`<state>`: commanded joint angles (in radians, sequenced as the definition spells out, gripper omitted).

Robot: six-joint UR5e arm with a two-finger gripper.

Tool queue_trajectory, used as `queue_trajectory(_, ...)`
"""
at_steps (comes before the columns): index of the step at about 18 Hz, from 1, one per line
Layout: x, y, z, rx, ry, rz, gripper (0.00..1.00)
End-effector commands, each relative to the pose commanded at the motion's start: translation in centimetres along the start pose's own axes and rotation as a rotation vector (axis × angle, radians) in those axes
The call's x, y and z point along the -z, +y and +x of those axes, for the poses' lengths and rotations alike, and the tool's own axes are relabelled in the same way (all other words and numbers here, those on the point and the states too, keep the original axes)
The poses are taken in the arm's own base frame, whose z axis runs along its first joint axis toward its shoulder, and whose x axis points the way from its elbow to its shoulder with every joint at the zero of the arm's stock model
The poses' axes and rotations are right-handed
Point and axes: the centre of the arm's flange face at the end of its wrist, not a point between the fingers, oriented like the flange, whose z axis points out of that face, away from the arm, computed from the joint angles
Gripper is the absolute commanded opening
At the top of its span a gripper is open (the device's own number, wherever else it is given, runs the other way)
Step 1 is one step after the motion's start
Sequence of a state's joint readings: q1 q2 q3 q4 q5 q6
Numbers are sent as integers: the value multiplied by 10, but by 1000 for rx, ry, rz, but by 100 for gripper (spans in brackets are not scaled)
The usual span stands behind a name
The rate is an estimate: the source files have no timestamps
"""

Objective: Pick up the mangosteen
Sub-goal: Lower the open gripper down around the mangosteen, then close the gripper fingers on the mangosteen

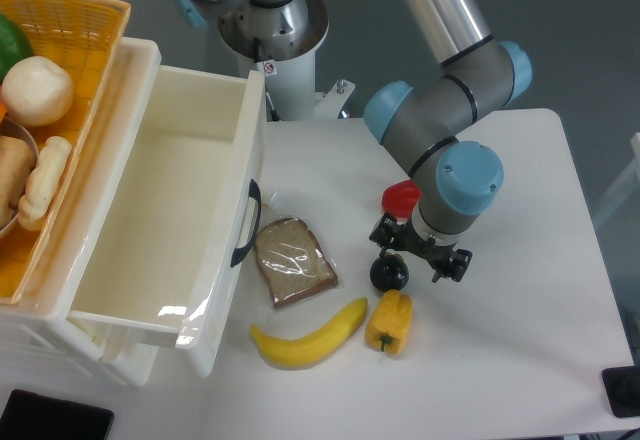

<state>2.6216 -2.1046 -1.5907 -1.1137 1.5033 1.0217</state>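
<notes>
The mangosteen (388, 274) is a small glossy black ball on the white table, just above the yellow bell pepper (390, 321) and below the red pepper (401, 197). My gripper (398, 260) hangs straight down over the mangosteen, and the fingers show below the wrist. The fingers are open, not closed around the fruit. The fruit's left and lower sides show below the gripper body.
A banana (308, 338) lies left of the yellow pepper. A wrapped slice of brown bread (292, 261) lies beside the open white drawer (165, 220). A yellow basket (50, 110) with food stands at the far left.
</notes>
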Motion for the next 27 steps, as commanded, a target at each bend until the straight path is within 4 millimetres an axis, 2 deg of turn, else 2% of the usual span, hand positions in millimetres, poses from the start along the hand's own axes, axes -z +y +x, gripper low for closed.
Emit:
queue_trajectory(12,-15,-10,5,52,21,-7,99)
queue_trajectory(14,-17,-11,6,85,24,-8,82)
queue_trajectory(16,-21,-16,11,88,27,-16,50)
queue_trajectory(17,-21,-18,13,88,27,-16,38)
queue_trajectory(19,-21,-17,13,88,25,-19,20)
queue_trajectory(20,-20,-18,12,82,23,-17,7)
queue_trajectory(23,-5,-20,9,83,0,0,8)
queue_trajectory(25,13,-23,5,78,-27,21,11)
queue_trajectory(27,35,-25,1,49,-60,44,4)
